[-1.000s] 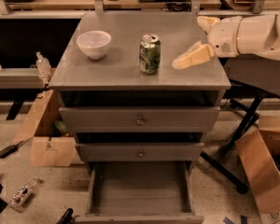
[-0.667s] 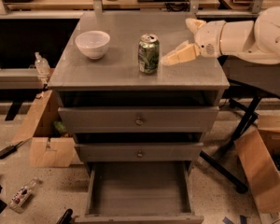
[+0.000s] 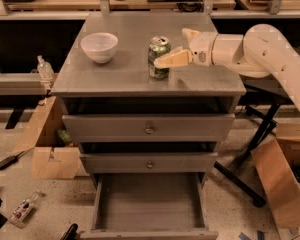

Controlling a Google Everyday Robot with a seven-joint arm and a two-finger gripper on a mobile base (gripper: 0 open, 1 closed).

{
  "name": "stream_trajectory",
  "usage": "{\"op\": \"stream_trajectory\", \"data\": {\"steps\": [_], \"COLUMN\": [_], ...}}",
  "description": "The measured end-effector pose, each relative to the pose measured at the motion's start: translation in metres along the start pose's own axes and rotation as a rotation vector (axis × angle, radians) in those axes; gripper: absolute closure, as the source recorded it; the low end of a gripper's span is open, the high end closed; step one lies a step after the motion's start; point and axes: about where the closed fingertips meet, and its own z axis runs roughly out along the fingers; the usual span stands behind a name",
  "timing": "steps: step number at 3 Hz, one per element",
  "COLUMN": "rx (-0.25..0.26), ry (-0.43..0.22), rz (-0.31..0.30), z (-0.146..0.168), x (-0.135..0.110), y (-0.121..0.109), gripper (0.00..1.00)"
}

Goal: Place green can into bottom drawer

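The green can (image 3: pixel 158 54) stands upright on the grey cabinet top (image 3: pixel 115 76), right of centre. My gripper (image 3: pixel 171 48) reaches in from the right on a white arm and is open. Its near finger (image 3: pixel 172 59) lies across the can's right front side, and its far finger (image 3: pixel 189 34) sits behind and to the right of the can. I cannot tell whether a finger touches the can. The bottom drawer (image 3: pixel 147 204) is pulled out at the foot of the cabinet, with nothing in it. The two knobbed drawers above it are shut.
A white bowl (image 3: pixel 99 46) stands on the cabinet top at the left. Cardboard boxes lie on the floor at the left (image 3: pixel 52 156) and right (image 3: pixel 280 181). Black stand legs (image 3: pixel 245 166) run beside the cabinet's right. A small bottle (image 3: pixel 24 209) lies on the floor.
My gripper has moved left across the cabinet top, from well right of the can up to its right side. The can and the bowl have not moved.
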Motion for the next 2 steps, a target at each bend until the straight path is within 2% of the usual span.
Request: {"op": "stream_trajectory", "data": {"steps": [1,2], "rx": [-0.016,-0.034], "ry": [-0.033,-0.053], "rz": [0.053,0.062], "z": [0.024,0.037], "x": [0.005,-0.002], "y": [0.007,0.022], "gripper": [0.14,0.37]}}
